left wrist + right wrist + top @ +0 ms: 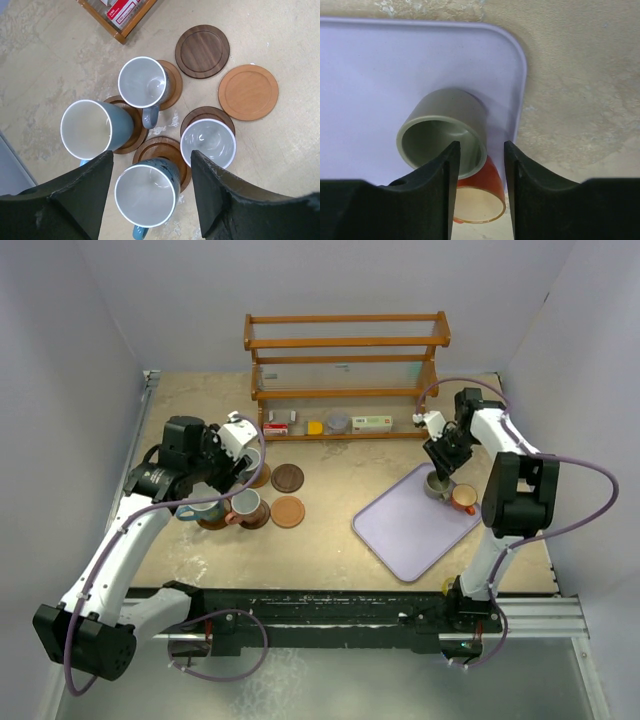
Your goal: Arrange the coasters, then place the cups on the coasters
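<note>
Four cups stand on brown coasters at the left: a grey cup (pixel 143 82), a big light blue cup (pixel 87 130), a pale-inside cup (pixel 207 142) and a darker blue cup (pixel 147 195). My left gripper (pixel 152 200) hangs open over the darker blue cup, its fingers (pixel 80 200) clear of the cup's sides. Two coasters lie bare, a dark one (pixel 202 51) and a light orange one (pixel 248 92). On the lavender tray (pixel 380 65) a grey-green cup (pixel 442 132) touches an orange cup (pixel 477 192). My right gripper (pixel 481 190) is open, straddling the grey-green cup's right wall with a gap left.
A wooden shelf rack (pixel 345 360) stands at the back with small boxes and a yellow item (pixel 315 426) on its lowest level. Its corner (pixel 120 20) shows in the left wrist view. The tray (pixel 415 525) lies angled at the right, near the table's front edge.
</note>
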`<state>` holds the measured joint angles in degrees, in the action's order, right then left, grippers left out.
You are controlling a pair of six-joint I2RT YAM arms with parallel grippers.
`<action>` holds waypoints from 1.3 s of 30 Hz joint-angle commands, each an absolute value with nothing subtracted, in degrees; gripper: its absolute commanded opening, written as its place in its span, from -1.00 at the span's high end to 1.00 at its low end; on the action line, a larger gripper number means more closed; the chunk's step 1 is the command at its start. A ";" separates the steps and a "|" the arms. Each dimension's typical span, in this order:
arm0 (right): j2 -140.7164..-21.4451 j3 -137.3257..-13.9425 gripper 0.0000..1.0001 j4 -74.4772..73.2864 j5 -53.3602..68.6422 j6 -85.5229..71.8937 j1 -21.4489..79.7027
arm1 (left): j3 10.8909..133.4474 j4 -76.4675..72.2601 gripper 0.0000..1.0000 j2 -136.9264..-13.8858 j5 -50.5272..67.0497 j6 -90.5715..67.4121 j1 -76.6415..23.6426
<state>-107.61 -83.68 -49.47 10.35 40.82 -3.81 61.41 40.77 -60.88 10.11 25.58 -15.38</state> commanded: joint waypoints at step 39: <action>-88.68 -83.46 1.00 -48.75 17.64 21.68 4.25 | 64.20 33.77 -0.78 -58.22 -3.51 20.95 -15.02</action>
<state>-92.71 -83.09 -50.70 16.21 27.83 0.99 61.63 36.97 -59.00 -1.80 22.94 -15.38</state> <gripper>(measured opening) 0.093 0.886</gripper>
